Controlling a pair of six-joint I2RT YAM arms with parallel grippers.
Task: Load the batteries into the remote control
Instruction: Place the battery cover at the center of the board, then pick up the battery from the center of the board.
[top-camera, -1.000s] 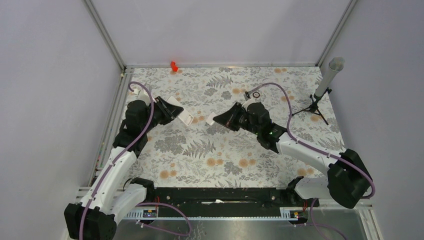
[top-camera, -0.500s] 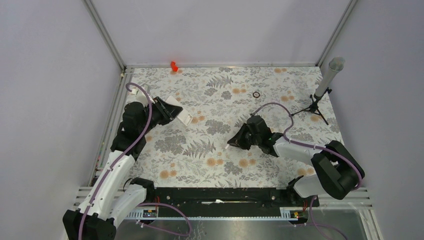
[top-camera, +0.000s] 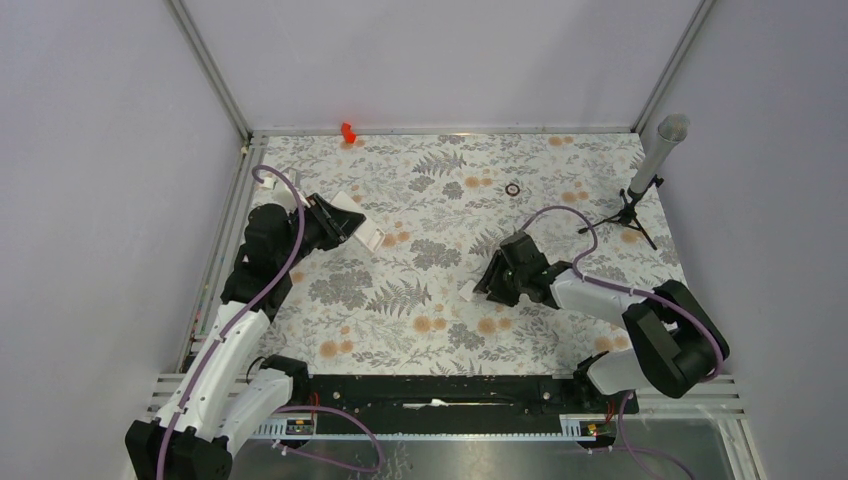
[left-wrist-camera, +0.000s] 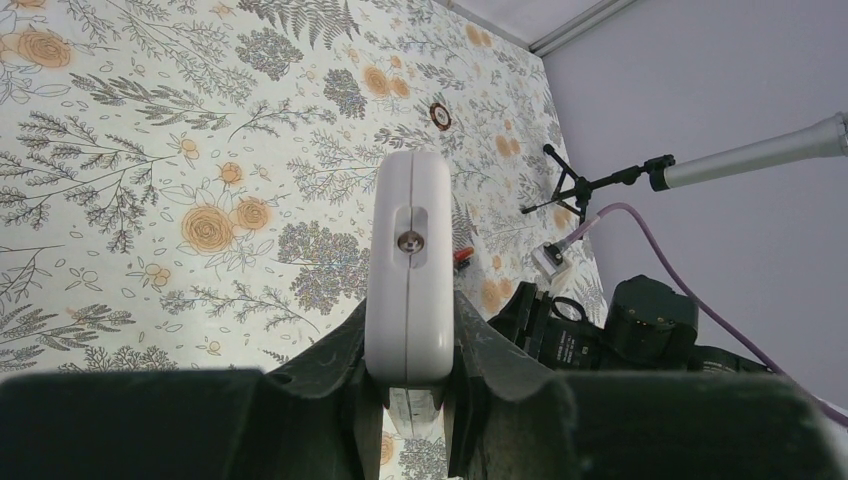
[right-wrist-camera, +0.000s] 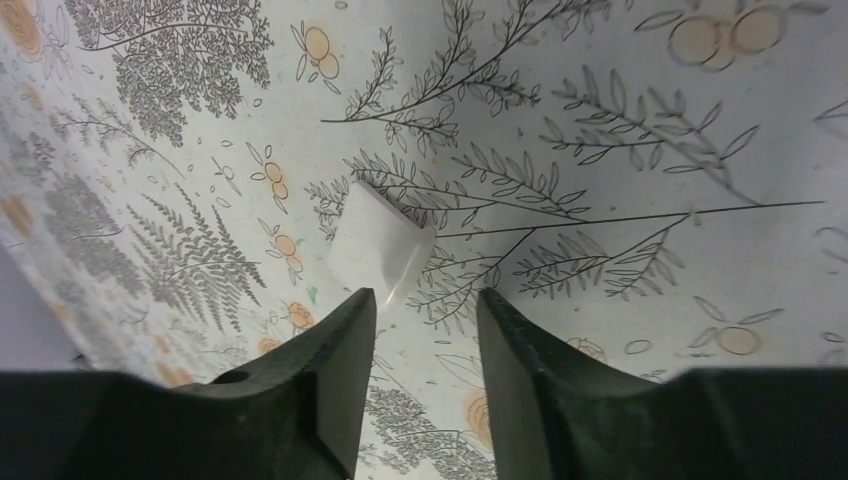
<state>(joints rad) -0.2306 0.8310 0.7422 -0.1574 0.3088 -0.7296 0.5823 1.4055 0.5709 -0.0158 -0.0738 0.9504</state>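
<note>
Clamping the remote control edge-on, the left gripper stands at 9 o'clock of the floral mat. Its fingers are narrow and pressed on the two broad faces, so the slim white body juts toward the centre, apparently clear of the mat. Judged purpose: to present it steady for loading. Which face bears the compartment cannot be told.

Right gripper: low over the mat at about 4 o'clock of centre, fingers partly spread, nothing between them.

Small white rectangular plate: flat on the mat just beyond one fingertip of that gripper. It is probably the remote's battery cover, laid aside to leave the compartment open.

One likely battery: a tiny red-and-dark item on the mat just beside the right gripper, too small to confirm. A second is not seen, and neither grip holds one. Judged next need: the free right fingers to pick it up.

Dark ring: at 1 o'clock, well apart. Red plastic piece: at 11 o'clock, against the far edge. Tripod stand with grey tube: at 2 o'clock. All three are idle.
</note>
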